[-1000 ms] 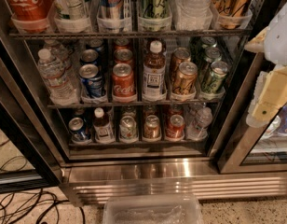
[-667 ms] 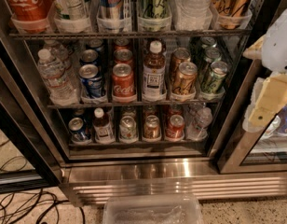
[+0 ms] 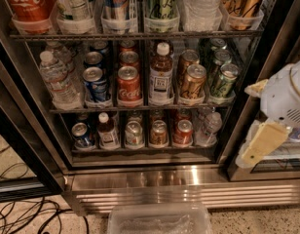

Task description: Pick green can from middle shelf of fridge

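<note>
**Claw drops, can untouched**

Camera view: the claw (image 3: 265, 130) has dropped lower at the right, outside the fridge (image 3: 189, 179). It is well apart from the green can (image 3: 224, 80), which stands frontmost in the right-hand lane of the middle shelf (image 3: 67, 110). The claw is fully open. The reach inward looks yet to begin.

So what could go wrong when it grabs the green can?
The green can sits close beside the gold-brown cans on the middle shelf, so the pincer, off to the right outside the fridge, might knock those over. It could also push the green cans behind it.
</note>
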{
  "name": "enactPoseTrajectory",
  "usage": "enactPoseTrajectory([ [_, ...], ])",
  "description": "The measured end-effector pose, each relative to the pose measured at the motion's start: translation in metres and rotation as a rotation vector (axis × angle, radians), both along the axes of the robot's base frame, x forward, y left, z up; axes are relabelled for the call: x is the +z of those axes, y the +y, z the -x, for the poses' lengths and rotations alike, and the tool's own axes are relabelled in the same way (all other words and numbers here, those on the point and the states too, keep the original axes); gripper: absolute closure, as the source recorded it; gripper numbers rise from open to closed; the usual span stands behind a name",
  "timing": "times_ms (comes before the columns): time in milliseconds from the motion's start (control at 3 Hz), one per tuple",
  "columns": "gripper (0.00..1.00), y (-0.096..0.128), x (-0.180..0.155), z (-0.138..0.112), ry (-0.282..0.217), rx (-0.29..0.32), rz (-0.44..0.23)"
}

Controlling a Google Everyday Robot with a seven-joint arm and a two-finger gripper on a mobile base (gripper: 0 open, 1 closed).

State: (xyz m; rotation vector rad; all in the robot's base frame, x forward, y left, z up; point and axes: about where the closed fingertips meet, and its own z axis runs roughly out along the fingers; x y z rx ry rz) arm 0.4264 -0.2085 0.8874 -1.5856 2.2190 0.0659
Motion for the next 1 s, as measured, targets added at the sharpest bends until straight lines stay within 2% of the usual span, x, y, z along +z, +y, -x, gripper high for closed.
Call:
enactPoseTrajectory([
  [333,0.0,0.008,-0.054,-0.013,-0.057,-0.063,-0.076],
  [667,0.0,0.008,-0.054,-0.013,-0.057,-0.063,-0.076],
  [1000,0.0,0.008,-0.066,-0.017,-0.087,-0.123,-0.121],
])
